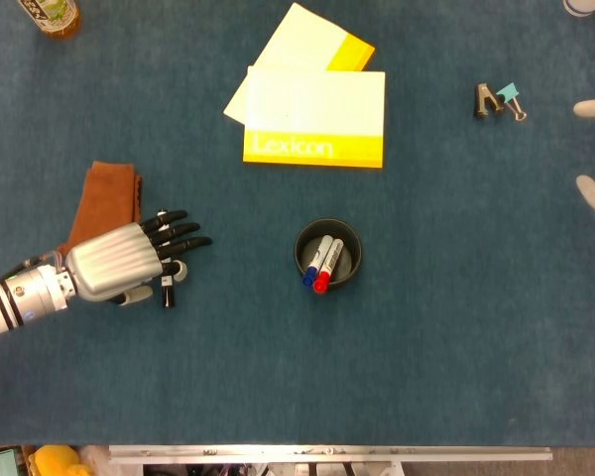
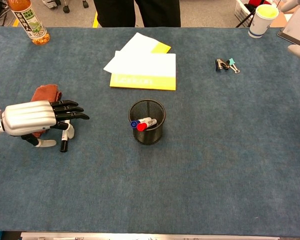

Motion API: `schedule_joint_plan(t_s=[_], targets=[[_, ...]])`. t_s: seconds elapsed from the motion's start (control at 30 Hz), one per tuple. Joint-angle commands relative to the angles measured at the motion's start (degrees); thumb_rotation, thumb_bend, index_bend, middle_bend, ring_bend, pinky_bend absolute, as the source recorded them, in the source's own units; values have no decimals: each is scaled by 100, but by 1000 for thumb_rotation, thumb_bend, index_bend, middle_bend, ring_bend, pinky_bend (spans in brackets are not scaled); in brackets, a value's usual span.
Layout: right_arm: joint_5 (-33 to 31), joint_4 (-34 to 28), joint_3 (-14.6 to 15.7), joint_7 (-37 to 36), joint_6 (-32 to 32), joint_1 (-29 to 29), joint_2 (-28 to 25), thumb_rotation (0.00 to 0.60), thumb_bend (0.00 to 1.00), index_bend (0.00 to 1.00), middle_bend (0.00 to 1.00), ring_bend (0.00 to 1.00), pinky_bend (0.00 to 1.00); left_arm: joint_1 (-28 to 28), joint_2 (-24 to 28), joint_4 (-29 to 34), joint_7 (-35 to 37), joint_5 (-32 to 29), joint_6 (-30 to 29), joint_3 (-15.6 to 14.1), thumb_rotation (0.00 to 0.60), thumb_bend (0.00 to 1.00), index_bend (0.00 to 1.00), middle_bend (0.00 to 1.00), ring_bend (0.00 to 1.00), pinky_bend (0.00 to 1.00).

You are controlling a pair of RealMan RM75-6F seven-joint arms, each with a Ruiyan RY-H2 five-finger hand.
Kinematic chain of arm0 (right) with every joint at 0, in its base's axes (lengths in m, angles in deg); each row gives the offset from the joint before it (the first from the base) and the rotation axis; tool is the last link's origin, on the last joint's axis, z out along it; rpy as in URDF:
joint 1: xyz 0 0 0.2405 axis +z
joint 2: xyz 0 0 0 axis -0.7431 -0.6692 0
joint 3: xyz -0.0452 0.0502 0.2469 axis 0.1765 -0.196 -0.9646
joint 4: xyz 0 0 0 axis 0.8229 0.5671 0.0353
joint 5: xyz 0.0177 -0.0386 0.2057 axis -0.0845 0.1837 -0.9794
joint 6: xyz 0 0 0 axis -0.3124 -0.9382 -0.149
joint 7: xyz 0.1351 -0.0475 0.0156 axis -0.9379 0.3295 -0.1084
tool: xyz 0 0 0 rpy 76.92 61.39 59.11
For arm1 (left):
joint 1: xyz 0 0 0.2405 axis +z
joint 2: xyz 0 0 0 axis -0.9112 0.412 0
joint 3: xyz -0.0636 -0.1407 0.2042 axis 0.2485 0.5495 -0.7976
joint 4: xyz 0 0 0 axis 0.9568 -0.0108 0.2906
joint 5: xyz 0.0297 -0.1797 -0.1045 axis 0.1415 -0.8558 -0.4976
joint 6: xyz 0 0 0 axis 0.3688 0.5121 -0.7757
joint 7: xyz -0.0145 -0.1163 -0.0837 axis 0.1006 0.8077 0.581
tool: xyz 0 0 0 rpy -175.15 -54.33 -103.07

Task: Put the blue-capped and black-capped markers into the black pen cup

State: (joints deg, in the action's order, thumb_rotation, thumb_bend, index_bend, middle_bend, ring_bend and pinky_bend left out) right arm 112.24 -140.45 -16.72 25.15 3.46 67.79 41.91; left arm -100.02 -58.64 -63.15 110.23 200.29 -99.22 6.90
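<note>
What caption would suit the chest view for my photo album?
The left hand is down at a black-capped marker lying on the table, while the black pen cup already holds blue-capped and red-capped markers.

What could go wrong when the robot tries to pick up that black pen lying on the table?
The black-capped marker lies flat under the left hand, half hidden, so the fingers may slip off and roll it away. It sits close to the brown cloth, which the hand might snag. The black pen cup already holds a blue-capped marker and a red one, and it looks light, so a clumsy drop could tip it.
</note>
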Motion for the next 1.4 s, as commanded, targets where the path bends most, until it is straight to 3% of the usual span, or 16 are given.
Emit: schedule_joint_plan(t_s=[0.03, 0.73, 1.2, 1.4], targets=[[-2, -9, -4, 3, -7, -5, -3, 600, 254, 288, 91, 0, 0, 18, -36, -59, 57, -35, -10, -19, 600, 308, 395, 72, 0, 10], [35, -25, -22, -40, -83, -77, -50, 600, 254, 293, 91, 0, 0, 8, -147, -127, 62, -109, -11, -149, 600, 308, 486, 74, 0, 10], [94, 16, -47, -172, -184, -155, -92, 600, 254, 293, 91, 0, 0, -62, -67, 229, 1, -146, 9, -178, 600, 308, 564, 88, 0, 10], [145, 26, -52, -241, -214, -180, -105, 600, 254, 293, 91, 0, 0, -139, 194, 727, 232, -277, -29, -92, 600, 308, 582, 91, 0, 10]])
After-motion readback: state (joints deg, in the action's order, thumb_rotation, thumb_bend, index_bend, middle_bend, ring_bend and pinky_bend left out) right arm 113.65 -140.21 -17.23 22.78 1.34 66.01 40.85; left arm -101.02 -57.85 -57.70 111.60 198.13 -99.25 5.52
